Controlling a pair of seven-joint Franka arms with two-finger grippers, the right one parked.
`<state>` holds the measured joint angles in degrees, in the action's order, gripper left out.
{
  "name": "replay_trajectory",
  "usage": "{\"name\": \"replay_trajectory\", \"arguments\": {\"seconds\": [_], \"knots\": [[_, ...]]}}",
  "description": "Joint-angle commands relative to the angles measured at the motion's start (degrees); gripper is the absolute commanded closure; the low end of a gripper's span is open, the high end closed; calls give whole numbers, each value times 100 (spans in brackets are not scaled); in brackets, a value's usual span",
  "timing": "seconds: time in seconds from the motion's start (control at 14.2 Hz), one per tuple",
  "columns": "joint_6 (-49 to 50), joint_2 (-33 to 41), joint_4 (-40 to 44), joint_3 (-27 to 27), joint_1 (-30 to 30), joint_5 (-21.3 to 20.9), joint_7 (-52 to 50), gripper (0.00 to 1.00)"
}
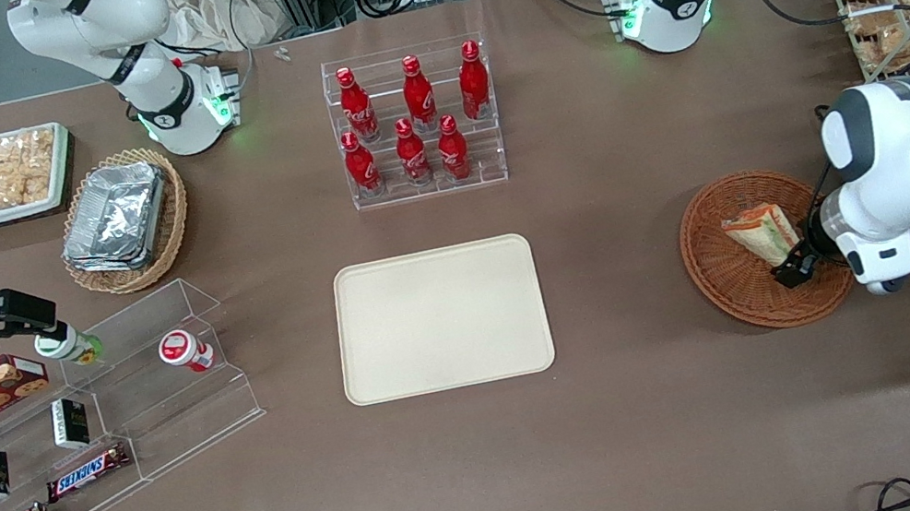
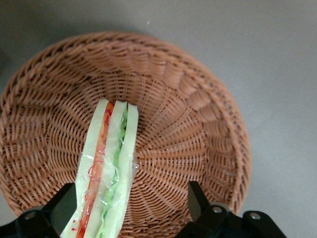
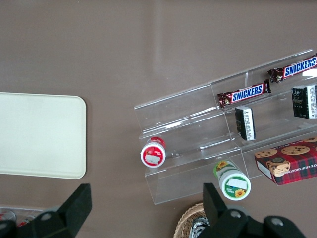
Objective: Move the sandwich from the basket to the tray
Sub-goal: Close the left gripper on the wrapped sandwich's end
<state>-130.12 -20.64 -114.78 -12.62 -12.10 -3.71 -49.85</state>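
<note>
With our gripper spread wide low in the basket, one finger already touching the sandwich standing on edge, we should centre over its bread faces and close gently before carrying it to the tray.

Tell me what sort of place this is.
Probably a robotics lab staged as a snack shop: cola bottles on a clear rack and Snickers bars on shelving. The open left hand straddles the sandwich in the basket.
</note>
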Motion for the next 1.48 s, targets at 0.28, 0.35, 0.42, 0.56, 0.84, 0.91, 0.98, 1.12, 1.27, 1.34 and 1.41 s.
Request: {"name": "replay_trajectory", "arguments": {"seconds": [0.28,0.35,0.42,0.56,0.84,0.91,0.98,1.12,1.27,1.34,1.41], "knots": [[-356,183,-580,-12,6,-130,-156,0],[-365,183,-624,-12,6,-139,-148,0],[-365,191,-642,-12,6,-139,-121,0],[-313,200,-563,-12,6,-139,-86,0],[-58,262,-291,-12,15,-174,-86,0],[-58,314,-343,-12,15,-235,-86,0],[-14,393,-395,-12,15,-244,-77,0],[126,472,-457,-12,15,-270,-77,0],[118,543,-711,-12,23,-279,-112,0],[109,578,-817,-12,23,-279,-130,0],[92,587,-861,-12,15,-279,-130,0]]}}
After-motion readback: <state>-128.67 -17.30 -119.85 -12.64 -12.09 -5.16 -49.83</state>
